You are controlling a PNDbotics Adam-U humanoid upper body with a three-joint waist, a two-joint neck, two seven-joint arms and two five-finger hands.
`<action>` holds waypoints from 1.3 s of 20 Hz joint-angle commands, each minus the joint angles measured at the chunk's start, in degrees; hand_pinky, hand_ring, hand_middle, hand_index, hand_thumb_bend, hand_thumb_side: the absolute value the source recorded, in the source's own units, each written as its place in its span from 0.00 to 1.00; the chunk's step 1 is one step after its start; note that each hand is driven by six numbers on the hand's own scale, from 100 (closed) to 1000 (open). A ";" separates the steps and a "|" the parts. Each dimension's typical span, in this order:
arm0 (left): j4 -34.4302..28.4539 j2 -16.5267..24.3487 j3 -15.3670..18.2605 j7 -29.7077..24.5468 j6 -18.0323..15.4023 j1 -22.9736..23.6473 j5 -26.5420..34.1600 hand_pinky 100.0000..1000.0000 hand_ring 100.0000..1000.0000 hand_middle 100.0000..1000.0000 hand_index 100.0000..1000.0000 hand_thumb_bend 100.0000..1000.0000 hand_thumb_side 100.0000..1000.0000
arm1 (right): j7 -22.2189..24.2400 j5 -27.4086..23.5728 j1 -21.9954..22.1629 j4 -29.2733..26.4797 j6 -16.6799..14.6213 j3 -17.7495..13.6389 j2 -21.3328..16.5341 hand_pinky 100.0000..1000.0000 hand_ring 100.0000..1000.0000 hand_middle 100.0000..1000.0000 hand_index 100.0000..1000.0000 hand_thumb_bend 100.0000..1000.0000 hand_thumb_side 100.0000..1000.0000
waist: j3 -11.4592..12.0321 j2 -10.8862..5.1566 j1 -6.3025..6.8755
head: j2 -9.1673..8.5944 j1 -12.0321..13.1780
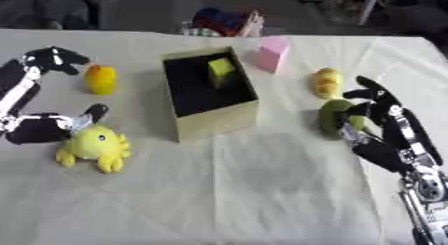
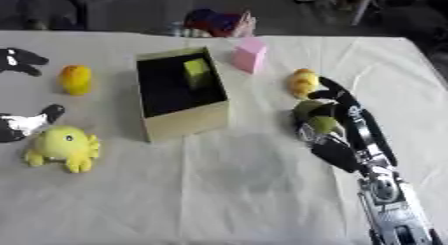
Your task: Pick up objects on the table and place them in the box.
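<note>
Left eye view: right hand w/ fingers open in front of a green round object, thumb side on top; obj rests on the cloth. Not held. Box sits well apart, to the left of those fingers; open top, dark inside, tan cardboard walls, a yellow-green block already in it. Yellow lumpy piece just beyond the fingertips. Pink block farther off, beside box.

Left hand raised at its side, fingers relaxed, apart, one tip above the yellow plush toy; soft, rounded, stubby legs. Yellow-orange oval obj beyond. White cloth, wrinkled.
</note>
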 commanded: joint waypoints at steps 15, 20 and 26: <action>12.12 5.88 -9.16 -8.46 -4.00 -3.89 -7.98 0.78 0.71 0.75 0.84 0.48 0.20 | 0.47 -0.23 -0.55 -0.51 -0.26 0.21 -1.40 0.72 0.57 0.70 0.94 0.27 0.23 | -0.92 -1.51 1.21 | 0.22 0.45; 14.87 3.63 -9.61 -1.37 -3.61 -3.90 -12.52 0.71 0.60 0.63 0.75 0.41 0.07 | 0.43 -0.29 -0.56 -0.48 -0.23 0.20 -1.32 0.72 0.57 0.70 0.94 0.26 0.24 | -0.88 -1.47 1.09 | 0.22 0.35; 18.14 1.15 -9.49 11.41 -1.32 -3.85 -17.13 0.58 0.38 0.37 0.53 0.22 0.00 | 0.41 -0.35 -0.55 -0.45 -0.20 0.16 -1.20 0.72 0.57 0.70 0.94 0.26 0.24 | -0.86 -1.51 0.91 | 0.22 0.20</action>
